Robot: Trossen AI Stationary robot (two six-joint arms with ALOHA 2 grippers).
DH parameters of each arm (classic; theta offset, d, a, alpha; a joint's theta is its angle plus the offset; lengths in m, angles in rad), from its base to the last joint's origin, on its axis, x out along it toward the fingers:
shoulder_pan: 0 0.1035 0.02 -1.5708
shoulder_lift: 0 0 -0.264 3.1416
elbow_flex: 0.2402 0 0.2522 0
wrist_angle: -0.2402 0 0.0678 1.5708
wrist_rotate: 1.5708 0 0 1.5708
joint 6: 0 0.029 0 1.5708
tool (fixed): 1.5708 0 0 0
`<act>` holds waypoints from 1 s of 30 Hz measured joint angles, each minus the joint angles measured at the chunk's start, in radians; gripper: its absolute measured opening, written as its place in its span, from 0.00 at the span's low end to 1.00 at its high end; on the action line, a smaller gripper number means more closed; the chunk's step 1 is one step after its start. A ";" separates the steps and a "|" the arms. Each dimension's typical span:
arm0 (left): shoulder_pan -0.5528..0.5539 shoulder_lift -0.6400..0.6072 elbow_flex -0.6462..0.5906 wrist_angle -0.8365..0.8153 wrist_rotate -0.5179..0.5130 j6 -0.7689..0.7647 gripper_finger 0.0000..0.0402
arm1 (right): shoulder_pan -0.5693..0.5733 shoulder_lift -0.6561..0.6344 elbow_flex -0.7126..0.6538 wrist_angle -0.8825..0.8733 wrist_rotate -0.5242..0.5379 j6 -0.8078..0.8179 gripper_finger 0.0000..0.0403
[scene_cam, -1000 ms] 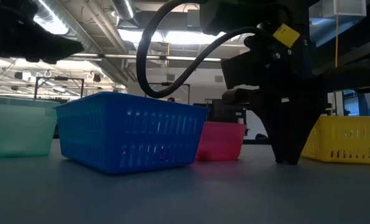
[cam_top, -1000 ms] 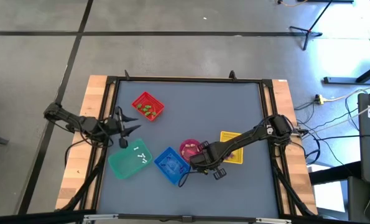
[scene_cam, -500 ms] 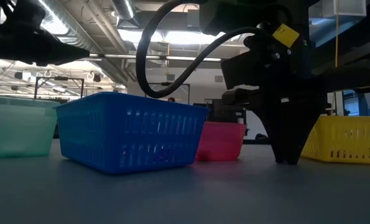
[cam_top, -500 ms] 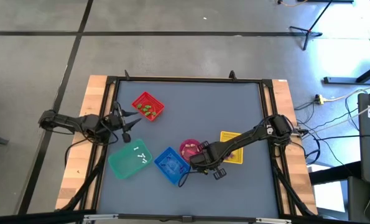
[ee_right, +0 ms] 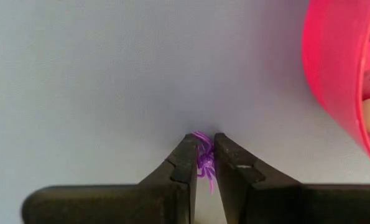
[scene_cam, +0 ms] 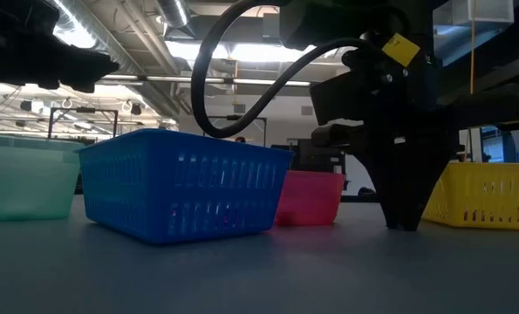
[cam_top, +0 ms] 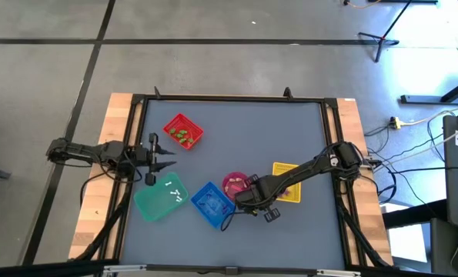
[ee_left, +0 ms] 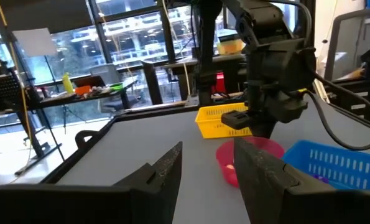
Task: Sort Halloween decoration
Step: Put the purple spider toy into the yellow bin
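Purple spider trinket [ee_right: 204, 163] lies on the grey table [ee_right: 79, 81] beside the pink bowl [ee_right: 340, 74], clamped between the right gripper [ee_right: 202, 163] fingertips (tips touching the surface). Left gripper [cam_top: 164, 156], fingers apart, hovers empty between red basket [cam_top: 184, 131] and teal basket [cam_top: 160, 195].

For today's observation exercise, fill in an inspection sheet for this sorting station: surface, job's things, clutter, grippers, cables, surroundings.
Surface: grey table, wooden side rails.
Job's things: purple spider trinket on the table; green trinkets in red basket; white ones in teal basket; blue basket, yellow basket, pink bowl.
Clutter: nothing seen.
Grippers: right gripper down at the table, shut on the spider; left gripper open, raised between red and teal baskets.
Cables: black hose on right arm; floor leads right of table.
Surroundings: concrete floor, stands, windows.
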 joint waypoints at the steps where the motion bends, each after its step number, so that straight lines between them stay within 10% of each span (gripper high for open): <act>1: 0.000 0.000 0.000 0.000 -0.001 0.000 0.32 | 0.000 0.000 0.000 0.000 0.000 0.000 0.12; 30: 0.000 0.000 0.000 0.001 -0.008 0.000 0.32 | 0.000 0.003 0.303 -0.315 0.000 0.039 0.12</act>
